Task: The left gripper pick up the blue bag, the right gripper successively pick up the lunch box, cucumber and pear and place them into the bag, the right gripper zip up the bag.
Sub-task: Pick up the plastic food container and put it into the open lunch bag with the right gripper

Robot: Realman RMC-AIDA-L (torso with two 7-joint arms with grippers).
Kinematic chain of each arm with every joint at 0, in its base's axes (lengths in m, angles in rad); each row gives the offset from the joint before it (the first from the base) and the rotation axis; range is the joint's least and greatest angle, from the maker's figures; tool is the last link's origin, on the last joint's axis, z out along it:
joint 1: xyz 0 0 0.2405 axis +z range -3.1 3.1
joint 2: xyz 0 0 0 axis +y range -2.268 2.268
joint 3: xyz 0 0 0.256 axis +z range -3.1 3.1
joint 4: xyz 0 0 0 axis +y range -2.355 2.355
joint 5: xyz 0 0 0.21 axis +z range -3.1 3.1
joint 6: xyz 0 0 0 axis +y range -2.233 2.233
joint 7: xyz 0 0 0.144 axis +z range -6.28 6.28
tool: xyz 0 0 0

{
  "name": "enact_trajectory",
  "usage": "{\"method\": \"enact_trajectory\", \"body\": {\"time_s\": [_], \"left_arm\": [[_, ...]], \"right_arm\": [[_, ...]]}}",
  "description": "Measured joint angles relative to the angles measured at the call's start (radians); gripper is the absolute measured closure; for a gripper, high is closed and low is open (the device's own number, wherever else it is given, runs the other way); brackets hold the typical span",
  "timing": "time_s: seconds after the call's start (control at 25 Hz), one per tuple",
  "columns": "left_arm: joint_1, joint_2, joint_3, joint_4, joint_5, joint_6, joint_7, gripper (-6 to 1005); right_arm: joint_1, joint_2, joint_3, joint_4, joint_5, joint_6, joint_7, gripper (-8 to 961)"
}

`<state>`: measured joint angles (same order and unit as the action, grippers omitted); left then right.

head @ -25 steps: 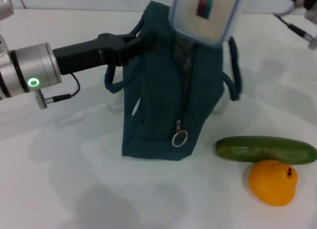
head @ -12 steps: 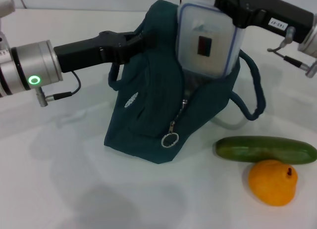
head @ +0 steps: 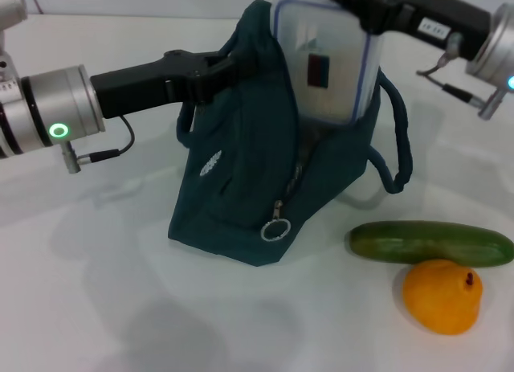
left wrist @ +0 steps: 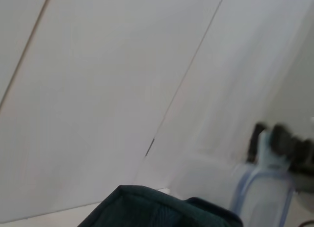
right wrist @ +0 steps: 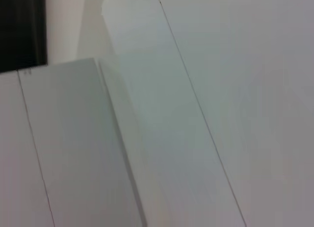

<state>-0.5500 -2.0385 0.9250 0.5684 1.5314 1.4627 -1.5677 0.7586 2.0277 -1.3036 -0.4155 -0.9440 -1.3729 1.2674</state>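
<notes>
1. Head view: the step in hand looks like the first placing. The left gripper [head: 223, 67] is closed on the near upper edge of the blue bag [head: 241, 187] and holds its mouth up and open. The right gripper [head: 353, 2] grips the top end of the lunch box [head: 320, 63], which stands upright just below its fingers with its lower end inside the bag's mouth. The cucumber [head: 430, 243] and the pear [head: 442, 296], touching each other, lie on the white table [head: 96, 308] well below and in front of the right gripper, beside the bag.

2. Head view, next move: I judge the box must go lower and tip flatter so it clears the zipper edges before release; the left gripper needs to keep the mouth wide. The zipper ring pull [head: 275, 230] hangs at the bag's front, far below both grippers.

3. Head view, hidden: the box's lower end and the bag's inside are out of sight, so I cannot tell how deep it sits. The right fingertips are cut off by the top edge.

4. Left wrist view: only a fold of the bag's teal fabric [left wrist: 157, 210] shows close by, with the blue-rimmed box [left wrist: 260, 197] and dark fingers at its top farther off, blurred. This arm's own fingers do not show.

5. Right wrist view: pale wall panels and a dark strip; no task thing can be made out.
</notes>
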Motion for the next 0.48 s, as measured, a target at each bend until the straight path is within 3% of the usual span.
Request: {"method": "enact_trajectory", "body": {"time_s": [0.24,0.48], "left_arm": [[-0.001,-0.003,0.0,0.0,-0.001,0.001,0.002,962],[-0.001,-0.005,-0.001,0.0,-0.002,0.002,0.002,962]], "right_arm": [[0.013,0.0,-0.086,0.001,0.002,0.083,0.001,861],[0.021,0.0,-0.097,0.0,0.018,0.094,0.013,850]]}}
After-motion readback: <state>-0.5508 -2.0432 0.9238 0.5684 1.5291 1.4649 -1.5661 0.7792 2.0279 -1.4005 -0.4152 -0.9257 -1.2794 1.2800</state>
